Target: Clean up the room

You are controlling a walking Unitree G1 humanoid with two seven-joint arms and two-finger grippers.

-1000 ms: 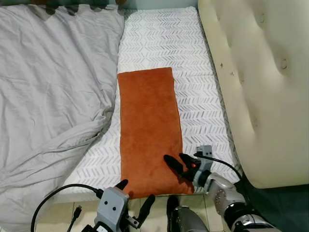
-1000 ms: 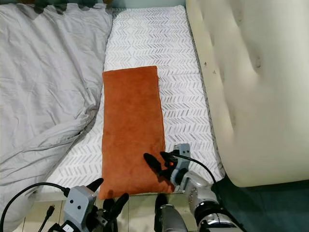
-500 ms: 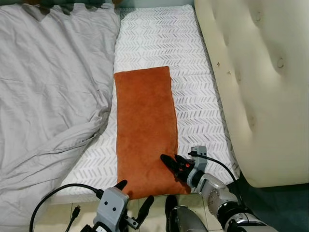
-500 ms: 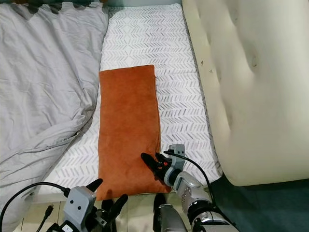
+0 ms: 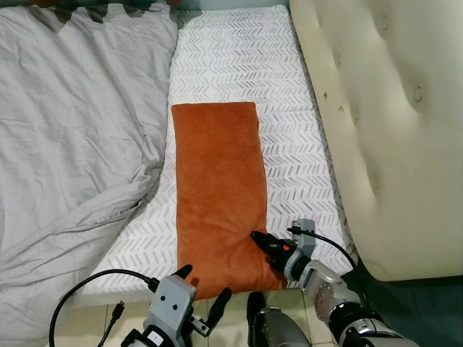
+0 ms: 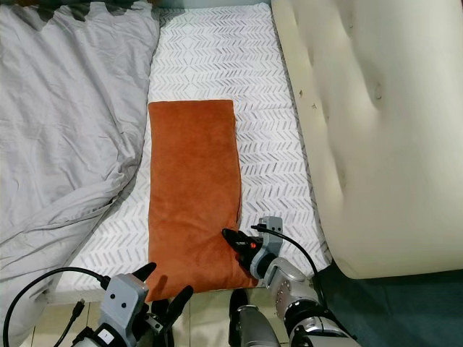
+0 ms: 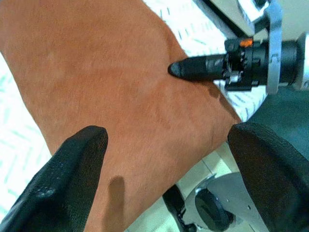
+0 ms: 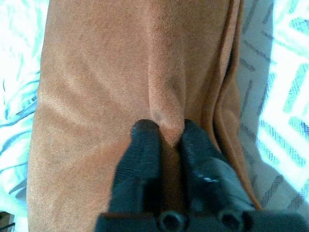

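Note:
An orange rectangular pillow (image 5: 217, 188) lies lengthwise on the white patterned sheet of the bed. My right gripper (image 8: 164, 129) is shut on a pinched fold of the pillow's fabric close to its near right corner (image 5: 262, 240). My left gripper (image 5: 202, 287) stands open at the bed's near edge, just before the pillow's near left corner. In the left wrist view its wide-spread fingers (image 7: 72, 179) hover over the orange fabric, with the right gripper's black fingers (image 7: 193, 70) lying on the pillow beyond.
A rumpled grey duvet (image 5: 72, 130) covers the left half of the bed. A cream tufted headboard (image 5: 391, 108) runs along the right. The patterned sheet (image 5: 239, 50) lies bare beyond the pillow. A black cable (image 5: 87, 285) loops by my left arm above the tiled floor (image 5: 94, 318).
My right gripper's fingers have come together on the pillow's fabric near the right corner. The left gripper has stayed open in place. The camera has shifted slightly.

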